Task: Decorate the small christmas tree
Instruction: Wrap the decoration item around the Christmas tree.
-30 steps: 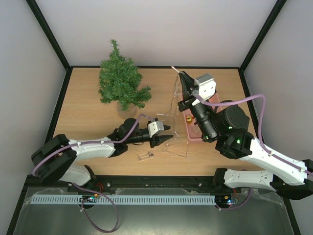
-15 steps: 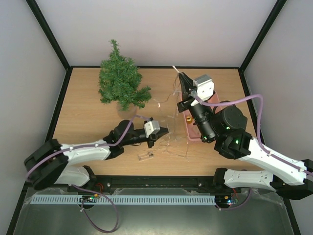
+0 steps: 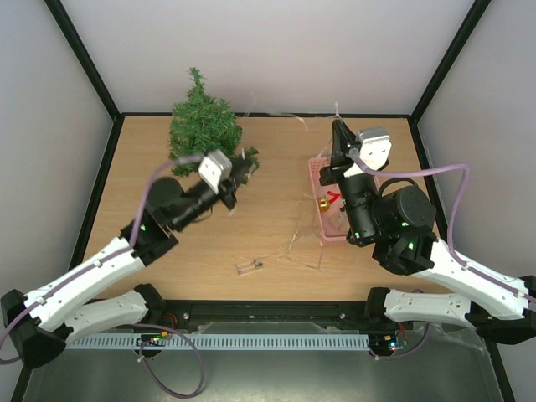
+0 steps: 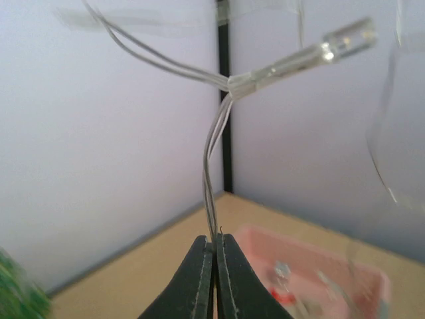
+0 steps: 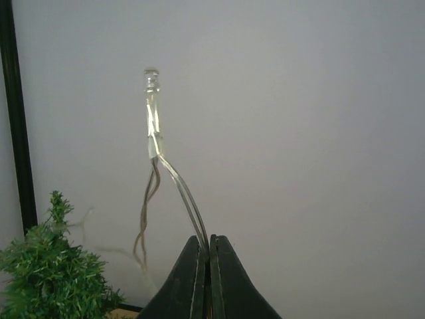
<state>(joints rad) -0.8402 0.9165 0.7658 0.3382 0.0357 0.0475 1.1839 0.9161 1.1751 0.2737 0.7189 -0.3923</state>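
The small christmas tree (image 3: pixel 203 126) stands at the back left of the table; its green top also shows low in the right wrist view (image 5: pixel 53 279). A thin clear light string (image 4: pixel 211 193) with small bulbs runs between both grippers. My left gripper (image 3: pixel 241 174) hangs raised beside the tree's right side, shut on the wire (image 4: pixel 214 238), with a bulb (image 4: pixel 345 38) above it. Over the pink basket's far end, my right gripper (image 3: pixel 337 126) points up, shut on the wire (image 5: pixel 204 238) just below another bulb (image 5: pixel 151 80).
The pink basket (image 3: pixel 311 180) at right holds a gold bauble (image 3: pixel 323 203) and a red piece (image 3: pixel 334 197). Slack light string (image 3: pixel 293 243) trails onto the table's middle front, beside a small clear piece (image 3: pixel 249 267). Walls close the back and sides.
My left gripper shut on the light string near the table's middle, then swung up and back-left to the tree. The right gripper shifted slightly right, still shut on the wire.
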